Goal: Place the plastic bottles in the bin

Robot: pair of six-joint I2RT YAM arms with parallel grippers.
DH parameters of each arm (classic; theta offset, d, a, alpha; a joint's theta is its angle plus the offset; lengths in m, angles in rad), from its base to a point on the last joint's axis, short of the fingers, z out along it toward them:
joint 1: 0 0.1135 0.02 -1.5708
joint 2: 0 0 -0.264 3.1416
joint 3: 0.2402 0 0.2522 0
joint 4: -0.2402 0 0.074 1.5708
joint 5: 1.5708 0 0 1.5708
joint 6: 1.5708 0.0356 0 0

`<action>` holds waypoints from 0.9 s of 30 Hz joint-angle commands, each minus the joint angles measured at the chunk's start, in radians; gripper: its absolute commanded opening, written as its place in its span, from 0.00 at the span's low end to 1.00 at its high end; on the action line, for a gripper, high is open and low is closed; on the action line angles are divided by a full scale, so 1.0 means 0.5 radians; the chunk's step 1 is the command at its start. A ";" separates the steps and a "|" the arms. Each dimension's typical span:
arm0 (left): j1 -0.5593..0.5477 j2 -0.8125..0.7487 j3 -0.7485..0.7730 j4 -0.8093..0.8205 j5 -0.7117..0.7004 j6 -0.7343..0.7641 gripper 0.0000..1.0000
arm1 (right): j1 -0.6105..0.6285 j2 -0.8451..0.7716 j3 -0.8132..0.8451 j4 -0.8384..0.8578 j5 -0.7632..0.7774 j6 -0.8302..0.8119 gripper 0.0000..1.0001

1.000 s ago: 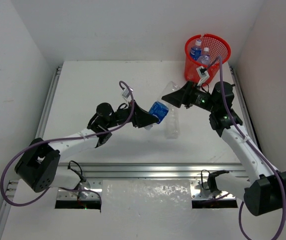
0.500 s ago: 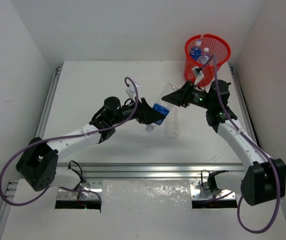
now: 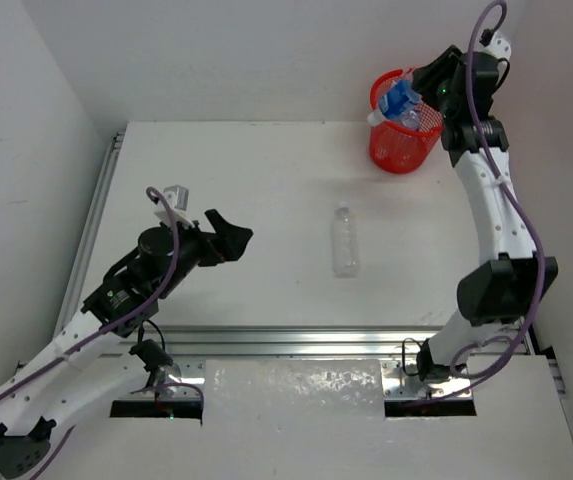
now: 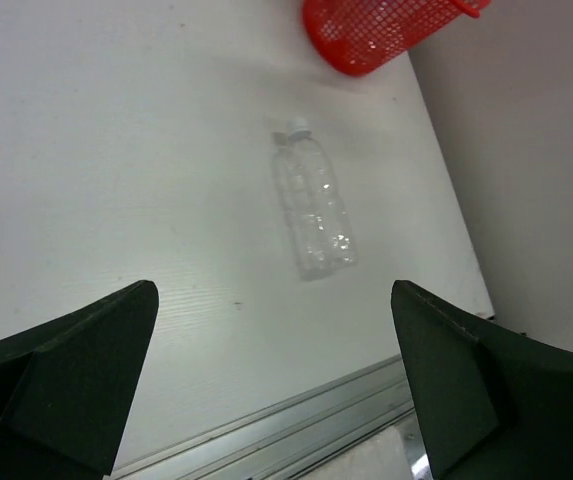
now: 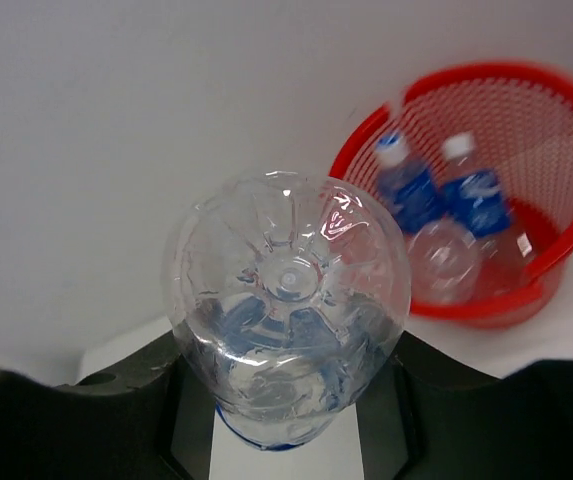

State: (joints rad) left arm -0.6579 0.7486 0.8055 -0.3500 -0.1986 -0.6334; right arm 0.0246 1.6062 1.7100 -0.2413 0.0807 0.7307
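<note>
The red mesh bin [image 3: 402, 150] stands at the table's far right corner. My right gripper [image 3: 413, 93] is raised at its right rim, shut on a blue-labelled plastic bottle [image 3: 397, 101]. In the right wrist view that bottle [image 5: 288, 300] shows its clear base between the jaws [image 5: 291, 405], with the bin [image 5: 536, 110] beyond, holding two blue-labelled bottles [image 5: 406, 185] and a clear one [image 5: 446, 260]. A plain clear bottle with a white cap [image 3: 344, 240] lies on the table's middle [image 4: 313, 215]. My left gripper [image 3: 230, 238] is open and empty, well to its left [image 4: 276, 385].
White walls close in the table on the left, back and right. A metal rail [image 3: 296, 340] runs along the near edge, and another [image 3: 94, 230] along the left side. The bin [image 4: 381, 30] sits close to the right wall.
The left gripper let go of the blue-labelled bottle, opened and drew back to the left. The right gripper closed on that bottle and carried it up to the bin's rim.
</note>
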 commanded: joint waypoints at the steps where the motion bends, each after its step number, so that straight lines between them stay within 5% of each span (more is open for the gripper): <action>1: -0.004 -0.064 -0.077 -0.186 -0.155 0.147 1.00 | -0.019 0.287 0.276 0.013 0.660 -0.252 0.07; 5: -0.007 -0.019 -0.150 -0.147 -0.045 0.159 1.00 | -0.019 0.607 0.730 0.205 0.836 -0.494 0.07; 11: -0.010 0.138 -0.175 -0.030 0.078 0.159 1.00 | -0.019 1.015 1.071 0.393 0.597 -0.802 0.09; 23: -0.010 0.175 -0.240 0.028 0.118 0.150 1.00 | -0.019 1.291 1.062 0.633 0.336 -0.906 0.13; 27: -0.013 0.178 -0.243 0.037 0.124 0.153 1.00 | -0.019 1.071 0.695 0.935 0.388 -0.827 0.06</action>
State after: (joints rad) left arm -0.6598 0.8490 0.6849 -0.3828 -0.1474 -0.5678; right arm 0.0147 2.2158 2.1456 0.1352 0.2794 0.3172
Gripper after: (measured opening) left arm 0.995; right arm 0.472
